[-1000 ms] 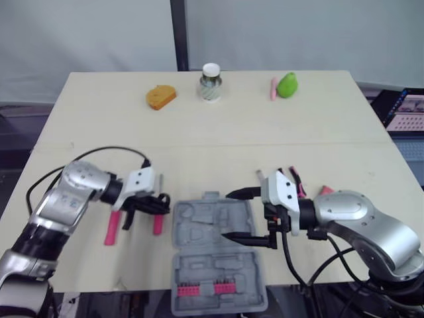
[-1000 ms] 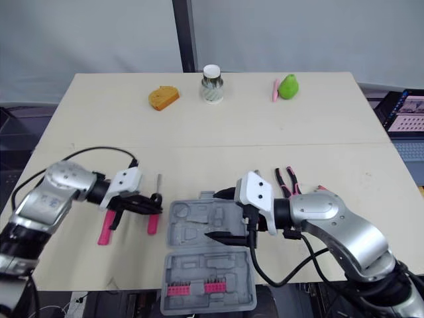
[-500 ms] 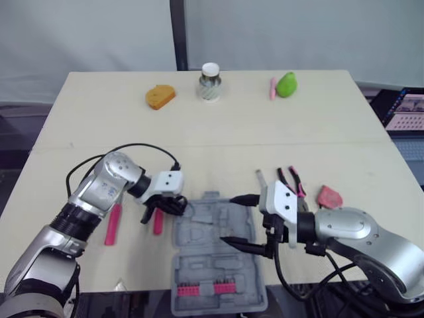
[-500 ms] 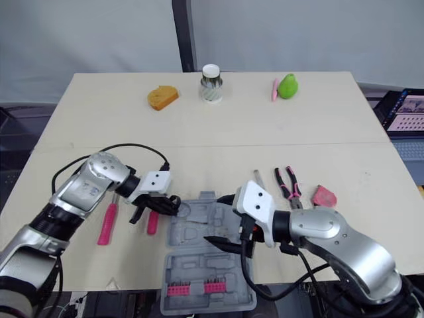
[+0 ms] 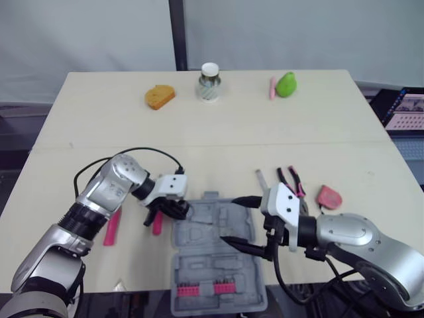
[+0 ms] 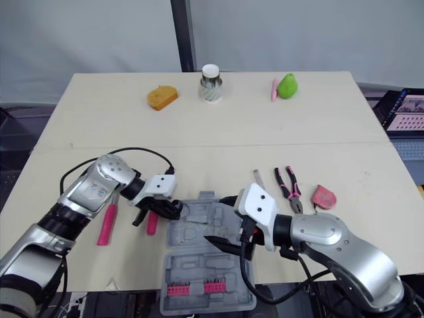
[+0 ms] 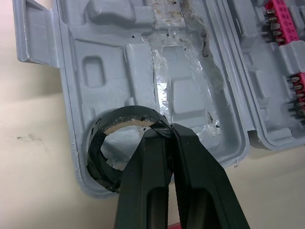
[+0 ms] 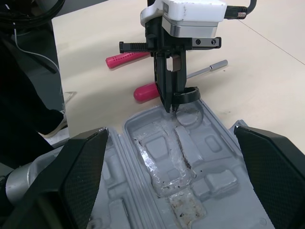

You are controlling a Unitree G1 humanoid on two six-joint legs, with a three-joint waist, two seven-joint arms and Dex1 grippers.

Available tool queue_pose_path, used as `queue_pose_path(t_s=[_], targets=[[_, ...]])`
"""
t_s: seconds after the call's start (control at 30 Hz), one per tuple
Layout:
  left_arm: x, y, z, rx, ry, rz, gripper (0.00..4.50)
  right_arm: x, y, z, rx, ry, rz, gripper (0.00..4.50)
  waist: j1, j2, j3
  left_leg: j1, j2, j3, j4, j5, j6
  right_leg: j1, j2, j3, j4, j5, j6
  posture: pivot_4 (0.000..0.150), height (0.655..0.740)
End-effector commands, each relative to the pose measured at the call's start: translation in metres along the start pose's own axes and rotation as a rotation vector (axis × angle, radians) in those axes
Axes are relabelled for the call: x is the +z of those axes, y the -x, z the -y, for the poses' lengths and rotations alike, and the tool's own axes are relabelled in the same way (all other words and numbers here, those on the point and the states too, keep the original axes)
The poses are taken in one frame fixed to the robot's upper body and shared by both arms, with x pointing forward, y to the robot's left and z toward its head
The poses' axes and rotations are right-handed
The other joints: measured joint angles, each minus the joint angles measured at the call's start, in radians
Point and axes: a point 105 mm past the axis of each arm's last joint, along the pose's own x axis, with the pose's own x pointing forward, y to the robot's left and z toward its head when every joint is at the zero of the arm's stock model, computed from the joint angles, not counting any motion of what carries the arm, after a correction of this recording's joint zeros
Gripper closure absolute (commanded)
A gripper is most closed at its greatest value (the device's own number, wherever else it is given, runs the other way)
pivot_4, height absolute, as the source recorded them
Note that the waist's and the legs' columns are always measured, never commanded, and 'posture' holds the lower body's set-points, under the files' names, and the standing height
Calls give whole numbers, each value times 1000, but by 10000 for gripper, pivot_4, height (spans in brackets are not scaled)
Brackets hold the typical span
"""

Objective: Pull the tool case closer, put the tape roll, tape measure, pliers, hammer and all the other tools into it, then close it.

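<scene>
left gripper [image 7: 164, 130], jaws pinching the tape roll [image 7: 97, 160]: seat it flat in the tool case [image 7: 190, 95] recess before release; right gripper [image 5: 228, 220] jaws spread.

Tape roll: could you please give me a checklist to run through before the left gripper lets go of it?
1. Left gripper shut on the tape roll: ok.
2. Tool case lying open on the table: ok.
3. Roll lined up with the round recess at the case's corner: ok.
4. Roll seated flat in that recess: cannot tell; the wrist views do not show whether it touches the bottom.
5. Right gripper open and apart from the roll: ok; it hangs over the middle of the case.
6. Other tools packed: not ok; the pliers and tape measure lie on the table.
</scene>
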Motion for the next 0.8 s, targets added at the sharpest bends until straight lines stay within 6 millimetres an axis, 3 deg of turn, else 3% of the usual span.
queue_pose_path(t_s=[0.03,0.8], targets=[[1,-2,1,-4,0,10,44439,11,2,-6,5,43,46,0,0,0,0,0,0,0,0,0,0,0,0,0,0,0,0,1500,7400],[0,-6,-2,-13,51,4,44439,12,0,-9,2,26,54,0,0,0,0,0,0,0,0,0,0,0,0,0,0,0,0,1500,7400]])
